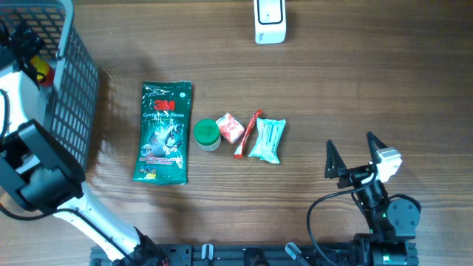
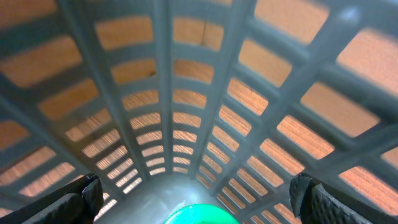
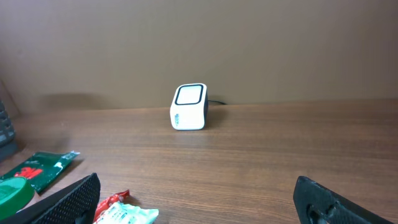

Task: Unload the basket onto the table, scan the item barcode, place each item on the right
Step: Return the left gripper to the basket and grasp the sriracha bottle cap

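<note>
The white barcode scanner (image 1: 270, 22) stands at the table's far edge, also in the right wrist view as the scanner (image 3: 188, 115). In a row mid-table lie a green 3M gloves pack (image 1: 164, 131), a green round lid (image 1: 207, 134), a small red-white packet (image 1: 230, 128), a red stick (image 1: 248, 134) and a mint packet (image 1: 267, 140). My right gripper (image 1: 355, 155) stands open and empty, right of the mint packet (image 3: 127, 216). My left gripper (image 2: 198, 186) is open inside the grey basket (image 1: 74, 81), above a green round thing (image 2: 201, 214).
The basket's mesh wall (image 2: 186, 93) fills the left wrist view, with wood showing through it. The left arm (image 1: 37, 170) stands at the table's left edge. Bare wood lies between the row of items and the scanner.
</note>
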### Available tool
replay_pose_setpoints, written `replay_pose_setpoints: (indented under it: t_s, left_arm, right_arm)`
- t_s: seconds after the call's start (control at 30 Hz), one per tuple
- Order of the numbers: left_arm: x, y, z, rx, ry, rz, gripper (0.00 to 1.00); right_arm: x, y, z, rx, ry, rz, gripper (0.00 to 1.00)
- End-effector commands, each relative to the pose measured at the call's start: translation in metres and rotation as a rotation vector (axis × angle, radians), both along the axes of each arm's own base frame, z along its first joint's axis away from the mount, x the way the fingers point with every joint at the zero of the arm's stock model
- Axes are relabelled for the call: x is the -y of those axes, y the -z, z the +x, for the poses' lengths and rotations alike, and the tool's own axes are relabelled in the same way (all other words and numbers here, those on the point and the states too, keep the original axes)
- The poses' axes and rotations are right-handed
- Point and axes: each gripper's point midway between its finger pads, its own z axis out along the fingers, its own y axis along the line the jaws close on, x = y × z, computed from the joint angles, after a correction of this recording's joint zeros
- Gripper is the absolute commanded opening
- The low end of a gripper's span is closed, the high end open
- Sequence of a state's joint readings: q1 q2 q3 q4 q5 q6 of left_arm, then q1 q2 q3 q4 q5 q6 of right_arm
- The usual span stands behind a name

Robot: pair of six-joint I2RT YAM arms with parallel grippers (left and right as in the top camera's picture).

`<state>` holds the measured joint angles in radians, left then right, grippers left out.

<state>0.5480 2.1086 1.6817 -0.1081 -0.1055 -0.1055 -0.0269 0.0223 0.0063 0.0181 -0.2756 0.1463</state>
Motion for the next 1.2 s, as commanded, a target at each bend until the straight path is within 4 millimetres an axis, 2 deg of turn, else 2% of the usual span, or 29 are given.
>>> replay_pose_setpoints:
  t_s: [0.0,0.1,0.23,0.33,0.4,0.53,0.57,0.63,0.67,0.73,0.8,0.87,0.97,1.07,1.17]
  left_arm:
    - [0.003,0.025,0.005,-0.045,0.031,-0.021,0.96]
    - [0.003,0.025,0.004,-0.048,0.031,-0.024,0.77]
    - [0.004,0.016,0.003,-0.035,0.031,-0.016,0.66]
    - [0.004,-0.006,0.001,-0.003,0.023,-0.002,0.57]
    - [0.004,-0.026,-0.002,0.037,0.01,0.001,0.55]
    - [0.006,-0.056,-0.01,0.074,0.005,0.02,0.43]
    - [0.008,-0.062,-0.013,0.074,0.004,0.021,0.43]
    - [0.009,-0.061,-0.016,0.062,0.003,0.013,0.4]
    - [0.01,-0.058,-0.018,0.051,0.002,0.006,0.41]
    - [0.011,-0.053,-0.02,0.028,0.001,-0.008,0.35]
    - [0.012,-0.05,-0.023,0.013,0.001,-0.017,0.34]
    - [0.014,-0.056,-0.025,0.016,0.0,-0.015,0.34]
    - [0.017,-0.083,-0.031,0.056,0.001,0.009,0.35]
    - [0.026,-0.133,-0.045,0.127,0.003,0.053,0.35]
    - [0.036,-0.168,-0.061,0.183,-0.007,0.063,0.35]
  right_arm:
    - [0.0,-0.001,0.0,0.004,0.005,0.011,1.0]
    - [0.0,-0.001,0.0,0.004,0.005,0.011,1.0]
    - [0.0,-0.001,0.0,0.004,0.005,0.011,1.0]
    - [0.0,-0.001,0.0,0.004,0.005,0.011,1.0]
    - [0.0,-0.001,0.0,0.004,0.005,0.011,1.0]
    - [0.0,-0.001,0.0,0.004,0.005,0.011,1.0]
    - [0.0,-0.001,0.0,0.004,0.005,0.011,1.0]
    - [0.0,-0.001,0.0,0.004,0.005,0.011,1.0]
    - [0.0,-0.001,0.0,0.004,0.005,0.011,1.0]
    - [0.0,-0.001,0.0,0.004,0.005,0.011,1.0]
    - [0.0,-0.001,0.0,0.004,0.005,0.011,1.0]
    - [0.0,-0.001,0.0,0.004,0.005,0.011,1.0]
    - [0.0,-0.001,0.0,0.004,0.005,0.011,1.0]
    - [0.0,-0.001,0.0,0.004,0.005,0.01,1.0]
    - [0.0,-0.001,0.0,0.004,0.005,0.011,1.0]
